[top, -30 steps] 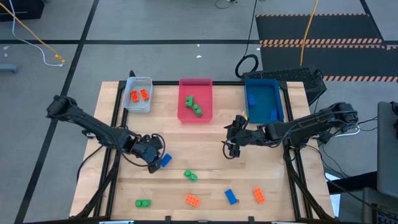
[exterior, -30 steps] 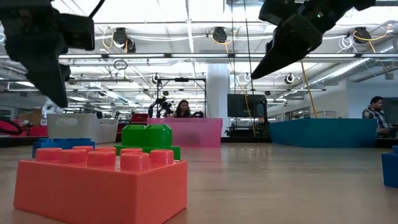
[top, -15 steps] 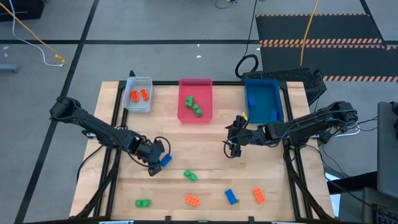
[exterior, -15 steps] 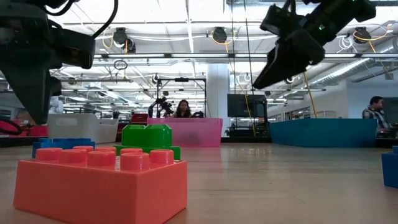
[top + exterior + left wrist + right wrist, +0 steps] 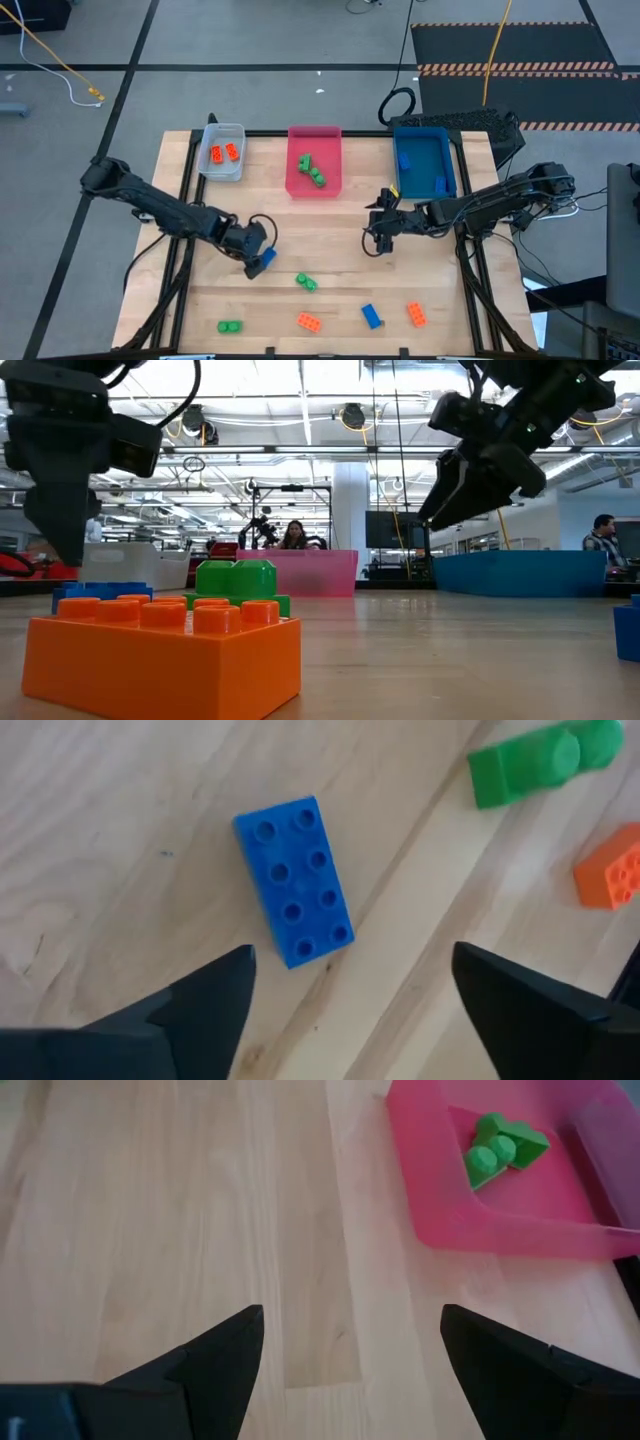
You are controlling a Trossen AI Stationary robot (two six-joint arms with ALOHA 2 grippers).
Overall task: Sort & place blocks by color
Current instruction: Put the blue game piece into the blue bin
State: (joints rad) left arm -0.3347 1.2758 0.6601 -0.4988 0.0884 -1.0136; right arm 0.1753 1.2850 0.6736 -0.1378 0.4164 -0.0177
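Left wrist view shows your left pincer (image 5: 350,1010) spread open over a loose blue block (image 5: 295,880); next, close on it. Right pincer (image 5: 377,240) waits open mid-worktop.

Grey tray (image 5: 224,166), pink tray (image 5: 314,189), blue tray (image 5: 424,172)

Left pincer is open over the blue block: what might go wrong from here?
The blue block lies skewed between the left pincer's open fingers, so closing may twist it or clip only a corner. A green block sits close by and might get nudged. The blue tray is across the table, beside the right pincer, so the arms may crowd.
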